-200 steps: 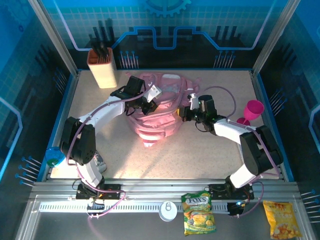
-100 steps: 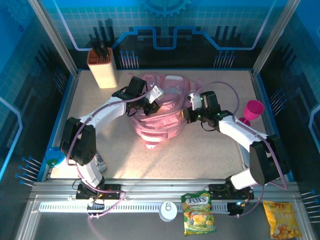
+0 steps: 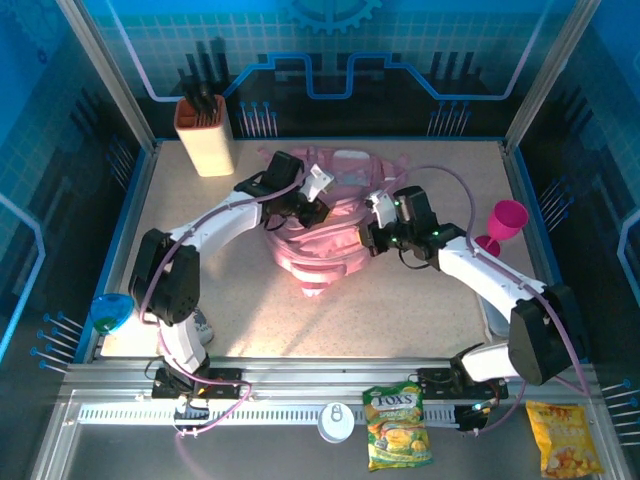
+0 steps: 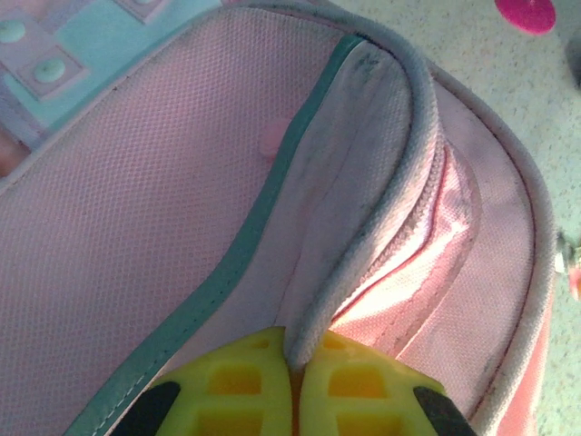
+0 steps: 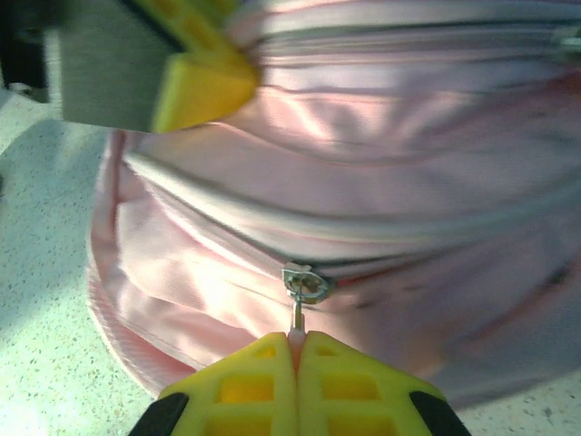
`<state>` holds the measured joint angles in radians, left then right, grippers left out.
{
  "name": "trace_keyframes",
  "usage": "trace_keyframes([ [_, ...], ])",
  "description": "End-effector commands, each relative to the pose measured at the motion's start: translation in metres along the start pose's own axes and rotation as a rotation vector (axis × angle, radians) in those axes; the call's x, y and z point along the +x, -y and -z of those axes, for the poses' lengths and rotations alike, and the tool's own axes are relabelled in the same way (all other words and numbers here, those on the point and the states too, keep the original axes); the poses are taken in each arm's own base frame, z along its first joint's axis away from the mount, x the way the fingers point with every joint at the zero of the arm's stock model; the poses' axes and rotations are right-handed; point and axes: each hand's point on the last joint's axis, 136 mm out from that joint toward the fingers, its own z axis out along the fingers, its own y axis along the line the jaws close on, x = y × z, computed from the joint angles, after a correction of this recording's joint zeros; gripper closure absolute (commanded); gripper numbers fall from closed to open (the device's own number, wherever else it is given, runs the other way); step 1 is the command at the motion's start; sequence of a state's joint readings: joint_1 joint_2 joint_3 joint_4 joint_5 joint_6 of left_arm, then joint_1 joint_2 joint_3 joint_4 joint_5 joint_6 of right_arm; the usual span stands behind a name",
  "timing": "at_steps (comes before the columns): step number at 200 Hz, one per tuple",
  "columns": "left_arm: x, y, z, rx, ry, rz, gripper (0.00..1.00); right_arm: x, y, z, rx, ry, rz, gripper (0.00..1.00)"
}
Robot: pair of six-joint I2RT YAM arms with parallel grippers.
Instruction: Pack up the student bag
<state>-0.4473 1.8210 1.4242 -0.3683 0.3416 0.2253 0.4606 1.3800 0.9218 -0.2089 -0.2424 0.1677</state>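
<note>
The pink student bag (image 3: 318, 230) lies crumpled mid-table, zip partly open.

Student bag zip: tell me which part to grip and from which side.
Grip the thin pull tab hanging off the metal slider on the student bag, coming from the side the right pincer is on. The tab sticks straight out toward it, narrow and flat, easy to pinch; the slider looks too stubby.
</note>
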Motion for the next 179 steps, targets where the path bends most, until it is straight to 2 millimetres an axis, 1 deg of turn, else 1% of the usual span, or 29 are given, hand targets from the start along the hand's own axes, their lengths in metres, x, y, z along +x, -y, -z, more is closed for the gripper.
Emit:
trace_keyframes([
  [1,-0.050,-0.013,-0.007,-0.062,0.134,0.026,1.00,0.006,-0.032,-0.004,-0.079,-0.033,0.037,0.98],
  [24,-0.062,-0.012,-0.016,-0.042,0.153,0.080,1.00,0.000,-0.042,-0.022,-0.085,-0.022,0.032,0.99],
  [42,-0.070,-0.014,-0.020,-0.033,0.172,0.117,1.00,-0.001,-0.040,-0.035,-0.084,0.000,-0.016,0.98],
  [54,-0.071,-0.015,-0.021,-0.035,0.182,0.120,1.00,-0.002,-0.033,-0.035,-0.053,0.022,-0.055,0.96],
  [63,-0.073,-0.016,-0.019,-0.037,0.190,0.115,1.00,-0.005,-0.029,-0.030,-0.040,0.045,-0.084,0.93],
  [70,-0.072,-0.016,-0.018,-0.038,0.191,0.114,1.00,-0.008,-0.024,-0.023,-0.025,0.071,-0.111,0.89],
  [74,-0.072,-0.016,-0.016,-0.037,0.192,0.111,1.00,-0.015,-0.022,-0.017,-0.021,0.096,-0.128,0.87],
  [76,-0.072,-0.016,-0.016,-0.036,0.194,0.110,1.00,-0.009,-0.019,-0.017,-0.015,0.091,-0.140,0.85],
  [79,-0.072,-0.016,-0.015,-0.036,0.195,0.108,1.00,-0.008,-0.015,-0.014,-0.008,0.099,-0.159,0.82],
  [83,-0.072,-0.016,-0.013,-0.037,0.199,0.105,1.00,-0.009,-0.011,-0.009,-0.003,0.115,-0.185,0.77],
  [89,-0.072,-0.016,-0.011,-0.037,0.203,0.099,1.00,-0.012,-0.004,-0.002,0.006,0.141,-0.231,0.65],
  [94,-0.073,-0.016,-0.009,-0.038,0.209,0.095,1.00,-0.013,0.002,0.004,0.014,0.159,-0.279,0.57],
  [102,-0.073,-0.015,-0.006,-0.038,0.217,0.091,1.00,-0.015,0.011,0.012,0.006,0.189,-0.367,0.51],
  [121,-0.073,-0.011,0.000,-0.029,0.235,0.073,1.00,-0.028,0.022,0.028,-0.065,0.259,-0.571,0.42],
  [141,-0.073,-0.006,0.003,-0.009,0.247,0.062,0.99,-0.038,0.029,0.034,-0.100,0.294,-0.728,0.34],
  [159,-0.072,-0.003,0.005,0.002,0.252,0.055,0.99,-0.043,0.037,0.031,-0.115,0.301,-0.852,0.29],
  [179,-0.068,-0.001,0.005,0.009,0.244,0.051,0.98,-0.043,0.046,0.021,-0.124,0.259,-0.979,0.26],
])
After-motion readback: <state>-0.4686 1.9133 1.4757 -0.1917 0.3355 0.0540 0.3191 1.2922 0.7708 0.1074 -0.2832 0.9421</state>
